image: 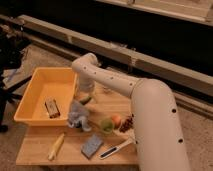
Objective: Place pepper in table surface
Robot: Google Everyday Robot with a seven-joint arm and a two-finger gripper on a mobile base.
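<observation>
- The claw (83, 94) hangs low at the table's back edge, at the bin's right wall and right above the pepper (86, 100). Its jaws are spread wide, with nothing between them.
- The pepper lies flat on the table (40, 145), just beside the bin (25, 119) and just behind the plush toy (77, 115). I cannot tell whether a fingertip touches it.
- It lies on the wood and outside the bin, but has not been picked up yet. The step in hand seems to be bringing the claw down to grasp the pepper.
- To do that well, keep lowering straight over the pepper. A sideways drag could roll the pepper or nudge it toward the table edge.
- Keep the jaws wide until they are around the pepper, so neither finger catches it.
- Watch the bin wall on one side and the toy in front, for there is little room and a knocked toy could push the pepper.
- The arm (110, 80) reaches in from the right, over the back of the table.
- Farther out, the green fruit (106, 125), the corn (56, 146) and the sponge (91, 145) lie well clear.
</observation>
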